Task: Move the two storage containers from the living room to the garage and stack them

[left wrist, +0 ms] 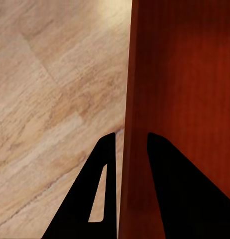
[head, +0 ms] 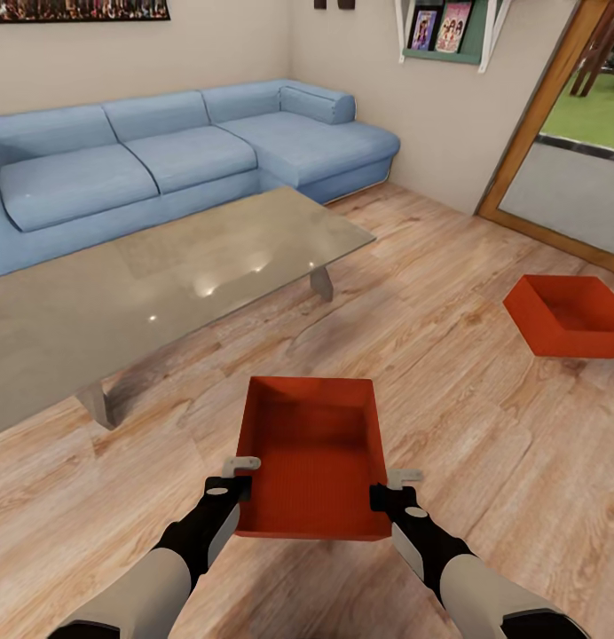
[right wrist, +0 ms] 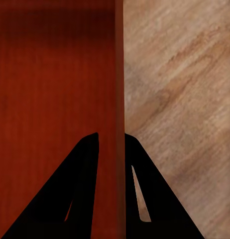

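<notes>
Head view: both grippers (head: 240, 475) (head: 391, 486) clamp bin (head: 311, 453); coffee table (head: 165, 275) left.

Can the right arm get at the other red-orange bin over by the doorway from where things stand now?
Probably not: the right gripper is clamped on a side wall of the near red-orange rectangular bin, and the second red-orange bin sits well off across the wood plank floor.

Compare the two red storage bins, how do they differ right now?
The near bin is held between both grippers, left and right, fingers straddling its side walls. The far bin sits ungripped on the wood floor by the doorway. Both are red-orange, open-topped and empty.
</notes>
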Robot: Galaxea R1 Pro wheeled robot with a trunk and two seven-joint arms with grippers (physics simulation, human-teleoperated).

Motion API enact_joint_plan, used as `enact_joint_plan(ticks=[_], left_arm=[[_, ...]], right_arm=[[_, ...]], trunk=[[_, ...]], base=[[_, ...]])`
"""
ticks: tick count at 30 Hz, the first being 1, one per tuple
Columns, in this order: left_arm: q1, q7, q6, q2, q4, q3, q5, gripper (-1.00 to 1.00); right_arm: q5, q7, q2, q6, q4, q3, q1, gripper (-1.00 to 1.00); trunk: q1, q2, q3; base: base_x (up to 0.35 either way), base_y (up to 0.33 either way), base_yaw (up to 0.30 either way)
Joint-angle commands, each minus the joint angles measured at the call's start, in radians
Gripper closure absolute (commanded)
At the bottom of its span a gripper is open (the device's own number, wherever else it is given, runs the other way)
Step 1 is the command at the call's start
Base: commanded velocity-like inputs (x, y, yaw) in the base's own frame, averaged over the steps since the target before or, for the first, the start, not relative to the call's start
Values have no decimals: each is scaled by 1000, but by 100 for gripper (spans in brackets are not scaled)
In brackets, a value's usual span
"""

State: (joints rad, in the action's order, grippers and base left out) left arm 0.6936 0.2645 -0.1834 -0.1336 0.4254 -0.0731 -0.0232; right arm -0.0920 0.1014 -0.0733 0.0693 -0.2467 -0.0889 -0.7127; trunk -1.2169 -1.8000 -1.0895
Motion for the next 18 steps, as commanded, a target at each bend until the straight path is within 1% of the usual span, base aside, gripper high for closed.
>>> enact_joint_plan(ticks=[1,18], left_arm=[[0,13,-10,2,1,-7,6,100],[0,13,-10,2,0,-7,6,100]], right_arm=[[-3,17,1,5,0,5,-1,100],[-2,17,2,5,0,5,-1,100]], trunk=[[4,7,3],[69,126,56]], base=[[0,0,0],[0,0,0]])
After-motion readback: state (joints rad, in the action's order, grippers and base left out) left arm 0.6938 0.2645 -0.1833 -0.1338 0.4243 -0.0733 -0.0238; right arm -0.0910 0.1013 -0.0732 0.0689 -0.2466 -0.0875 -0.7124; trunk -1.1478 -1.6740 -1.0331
